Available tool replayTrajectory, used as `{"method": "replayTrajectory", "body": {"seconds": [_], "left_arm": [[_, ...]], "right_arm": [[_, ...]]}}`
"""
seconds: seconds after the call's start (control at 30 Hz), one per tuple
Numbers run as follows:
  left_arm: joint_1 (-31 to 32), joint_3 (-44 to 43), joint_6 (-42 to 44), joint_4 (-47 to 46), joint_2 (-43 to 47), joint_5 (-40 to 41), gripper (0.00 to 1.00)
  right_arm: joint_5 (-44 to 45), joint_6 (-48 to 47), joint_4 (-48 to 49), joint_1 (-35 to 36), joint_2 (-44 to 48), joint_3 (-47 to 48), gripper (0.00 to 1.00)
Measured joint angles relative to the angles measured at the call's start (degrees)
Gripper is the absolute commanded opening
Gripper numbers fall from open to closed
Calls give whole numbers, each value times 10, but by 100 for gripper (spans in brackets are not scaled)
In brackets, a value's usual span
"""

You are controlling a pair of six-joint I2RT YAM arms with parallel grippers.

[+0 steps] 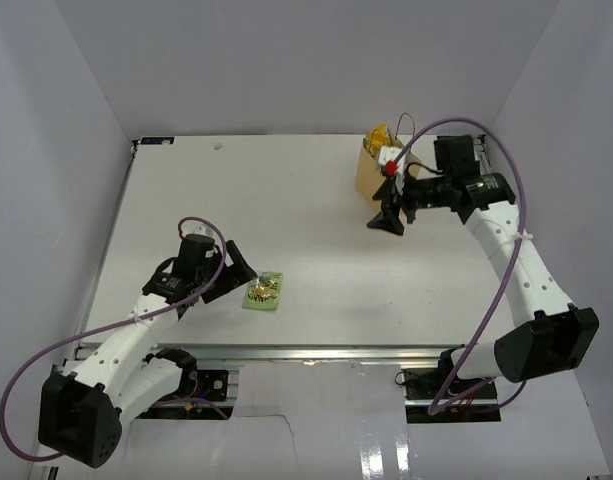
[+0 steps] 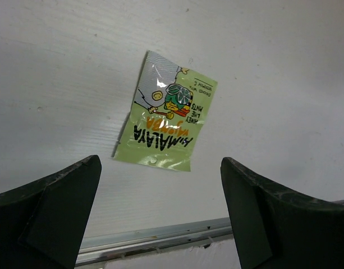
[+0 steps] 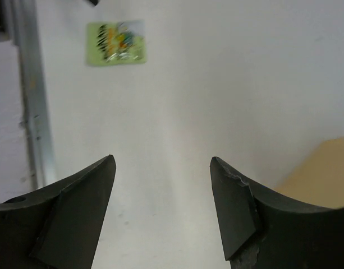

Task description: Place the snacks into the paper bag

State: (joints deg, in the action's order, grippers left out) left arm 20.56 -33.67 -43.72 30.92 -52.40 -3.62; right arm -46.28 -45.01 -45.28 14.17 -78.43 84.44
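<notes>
Currently: one light-green mint packet (image 2: 166, 120), printed "HIMALAYA" and "HONEY LIME MINTS", flat near the counter's (image 1: 316, 200) front rail (image 2: 155, 238), bare counter all around. Left claw (image 2: 160, 163) wide open, empty, just beside it. Paper bag (image 1: 368, 172) upright, far right; right claw (image 1: 386, 220) open, empty, beside it.

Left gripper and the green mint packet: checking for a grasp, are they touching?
Apart. Left wrist view shows bare table between the open left gripper and the mint packet.
</notes>
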Motion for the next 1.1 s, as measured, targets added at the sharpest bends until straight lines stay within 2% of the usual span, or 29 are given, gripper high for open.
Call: {"method": "replayTrajectory", "body": {"seconds": [0.13, 0.3, 0.67, 1.1], "left_arm": [[6, -10, 16, 3, -53, 11, 97], [14, -17, 47, -1, -99, 12, 96], [17, -17, 67, -14, -106, 6, 96], [20, -17, 75, -15, -119, 10, 96]], "right_arm": [[-17, -24, -50, 24, 9, -134, 74], [-14, -23, -67, 24, 21, -213, 74], [-14, -15, -51, 24, 63, -269, 74], [-22, -3, -38, 24, 63, -270, 74]]}}
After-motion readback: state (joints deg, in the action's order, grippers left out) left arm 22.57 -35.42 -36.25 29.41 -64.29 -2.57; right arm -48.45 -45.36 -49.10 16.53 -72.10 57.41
